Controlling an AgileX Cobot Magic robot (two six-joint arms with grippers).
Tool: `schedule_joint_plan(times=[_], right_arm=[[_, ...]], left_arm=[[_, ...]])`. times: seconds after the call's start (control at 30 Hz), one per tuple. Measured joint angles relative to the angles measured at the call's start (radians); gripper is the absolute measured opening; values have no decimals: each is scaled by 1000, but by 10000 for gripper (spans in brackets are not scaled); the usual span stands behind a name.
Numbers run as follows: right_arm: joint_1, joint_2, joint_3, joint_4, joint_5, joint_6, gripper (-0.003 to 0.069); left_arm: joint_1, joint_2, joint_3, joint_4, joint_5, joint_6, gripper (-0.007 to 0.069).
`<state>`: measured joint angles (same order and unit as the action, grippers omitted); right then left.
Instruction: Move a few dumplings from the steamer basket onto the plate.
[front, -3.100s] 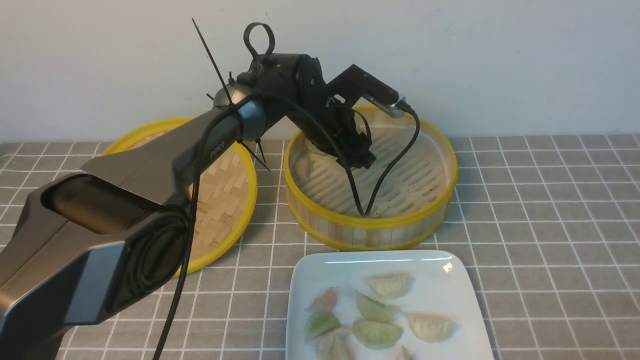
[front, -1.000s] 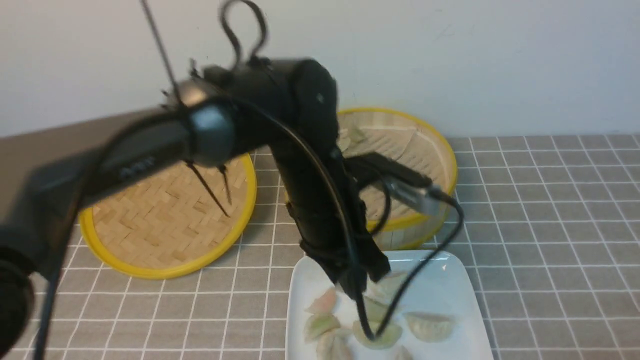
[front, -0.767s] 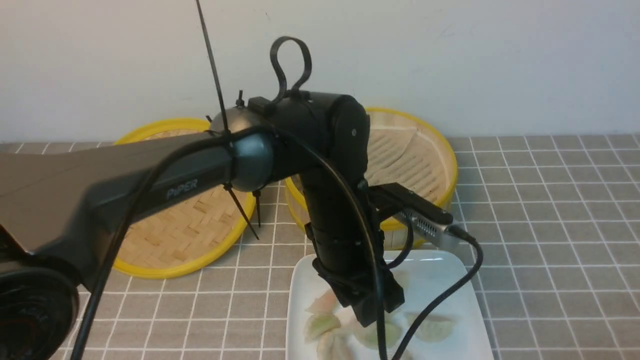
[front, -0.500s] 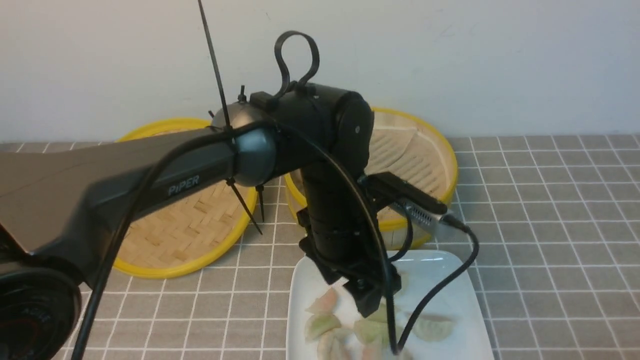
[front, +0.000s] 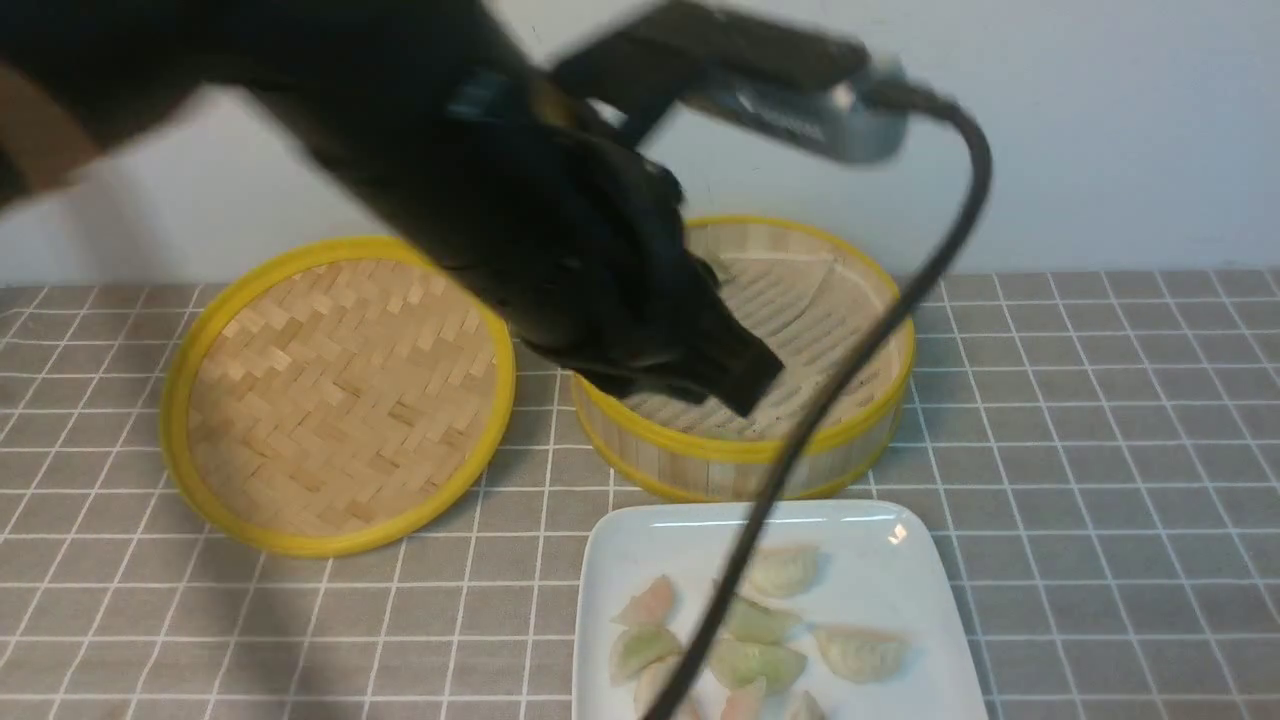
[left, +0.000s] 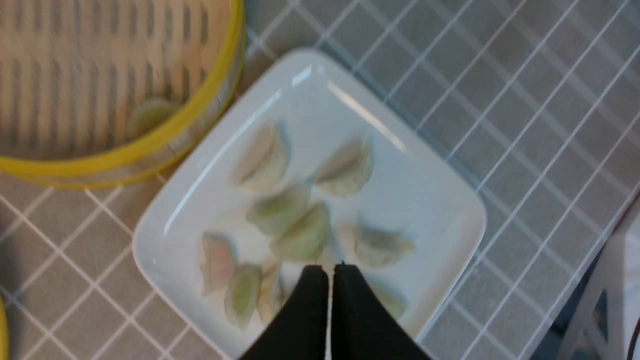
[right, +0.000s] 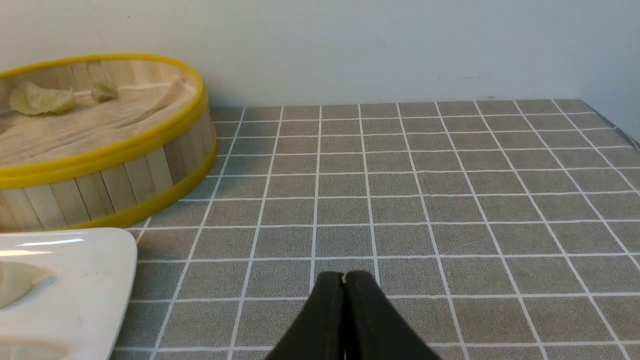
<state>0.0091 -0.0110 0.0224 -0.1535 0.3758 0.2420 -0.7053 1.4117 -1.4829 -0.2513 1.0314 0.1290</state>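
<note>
The white plate sits at the front with several dumplings on it. The steamer basket stands behind it, and a pale green dumpling lies at its far side. My left gripper is blurred and raised in front of the basket. In the left wrist view it is shut and empty, high above the plate and its dumplings; one dumpling lies in the basket. My right gripper is shut and empty over the tablecloth, right of the basket.
The flat woven lid lies left of the basket. A black cable hangs from the left wrist across the basket and plate. A wall runs behind the basket. The grey checked cloth covers the table on the right.
My left arm carried a dumpling from the basket down to the plate, left it there, and has now lifted up and away. One more pinkish dumpling lies on the plate.
</note>
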Motion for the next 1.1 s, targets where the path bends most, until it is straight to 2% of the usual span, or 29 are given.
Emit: schedule_joint_plan(times=[0.1, 0.23, 0.33, 0.57, 0.87, 1.0, 1.07, 1.1], right_arm=[[0, 0, 0, 0, 0, 0, -15], [0, 0, 0, 0, 0, 0, -15], [0, 0, 0, 0, 0, 0, -15], [0, 0, 0, 0, 0, 0, -15], [0, 0, 0, 0, 0, 0, -15], [0, 0, 0, 0, 0, 0, -15], [0, 0, 0, 0, 0, 0, -15], [0, 0, 0, 0, 0, 0, -15]], left_arm=[[0, -150, 136, -1, -137, 1, -5], [0, -384, 390, 0, -408, 1, -5], [0, -491, 495, 0, -497, 1, -5], [0, -675, 574, 23, -549, 2, -5], [4, -732, 635, 159, -601, 0, -5], [68, -781, 763, 170, -691, -21, -5], [151, -841, 889, 168, -767, -45, -5], [229, -898, 1005, 168, -814, -59, -5]])
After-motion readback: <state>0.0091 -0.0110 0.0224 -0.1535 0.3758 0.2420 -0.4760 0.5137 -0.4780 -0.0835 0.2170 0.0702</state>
